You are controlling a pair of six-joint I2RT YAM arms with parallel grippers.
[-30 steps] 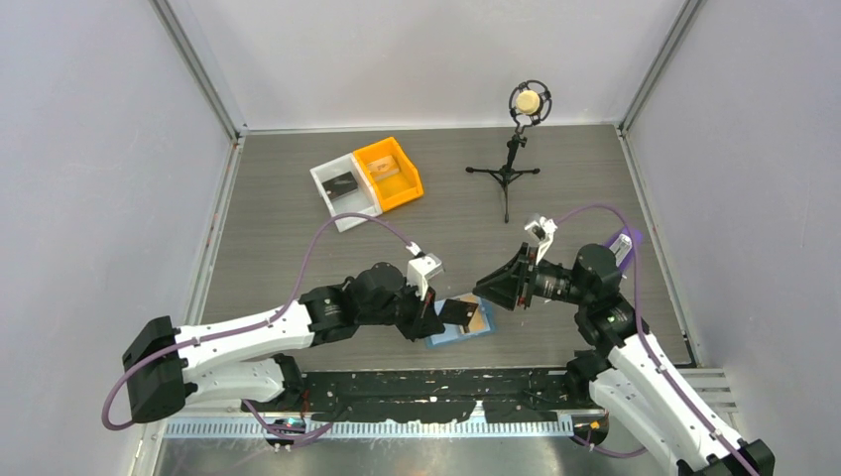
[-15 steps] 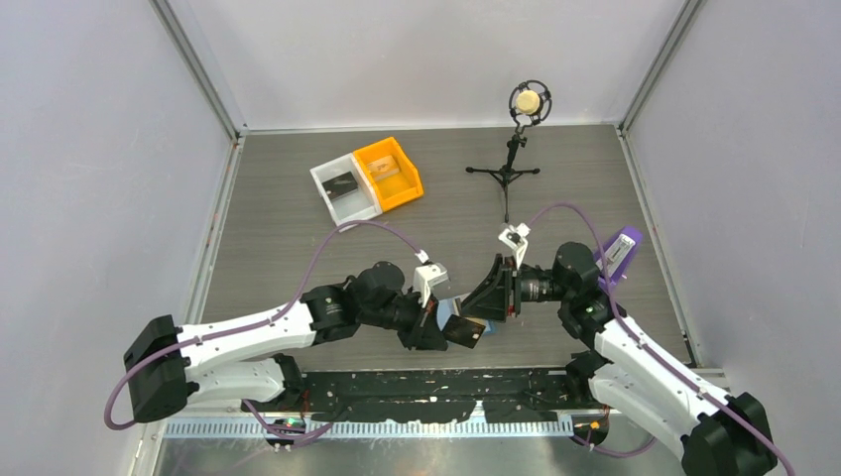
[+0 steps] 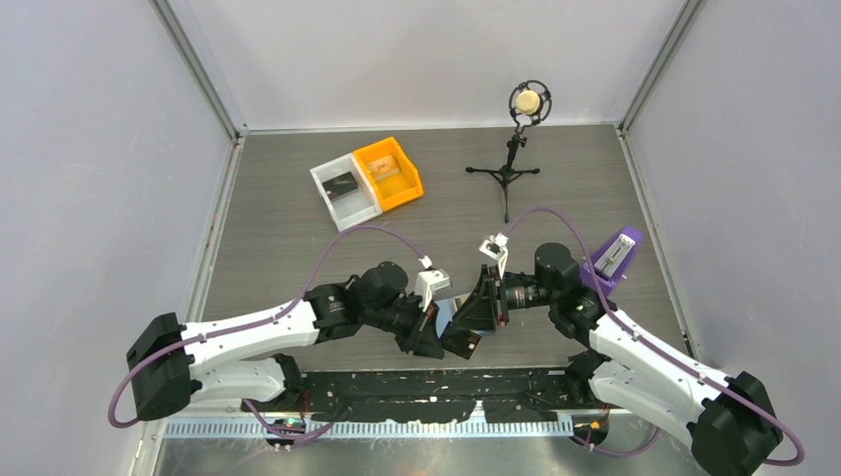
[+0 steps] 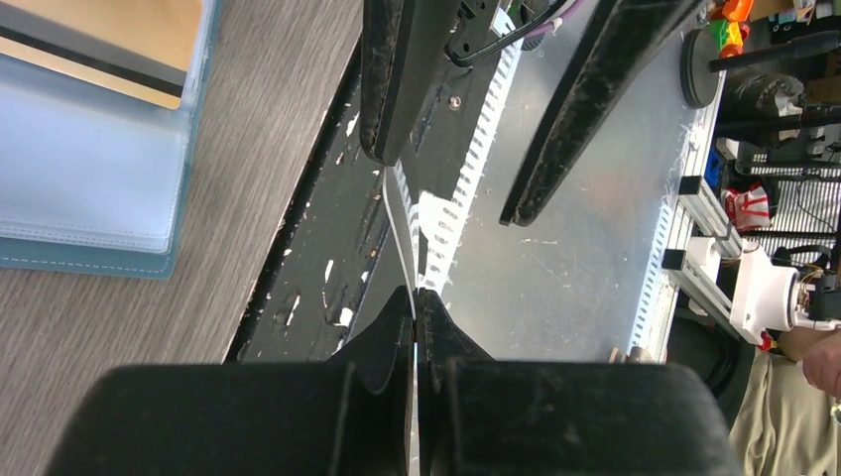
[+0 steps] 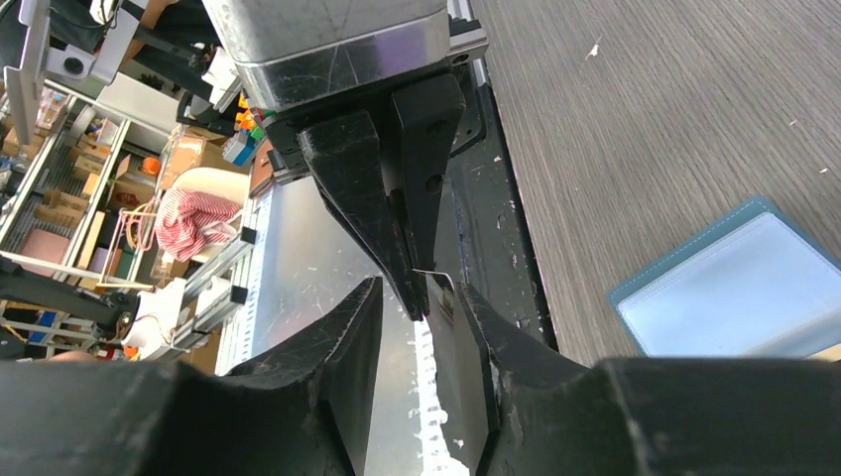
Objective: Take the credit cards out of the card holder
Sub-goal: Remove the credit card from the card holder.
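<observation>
The left gripper (image 4: 415, 297) is clamping fully shut on one thin card (image 5: 441, 297), pinching it by an edge so that most of it is sticking out free past the fingertips. Seen edge-on, the card's colour is hard to tell. The right gripper (image 5: 421, 307) is facing it tip to tip with its jaws partly apart, one finger on each side of the card's free end. I cannot tell whether either of the right gripper's fingers is touching it. That reads as a hand-over being lined up. The card is hanging in the air over the near edge of the table (image 5: 645, 119), roughly midway along it. The card holder (image 4: 89, 188) is lying open and flat just inside that edge, beside the two grippers. A tan card (image 4: 119, 40) is showing in one of its pockets, so one card probably remains to be pulled.
</observation>
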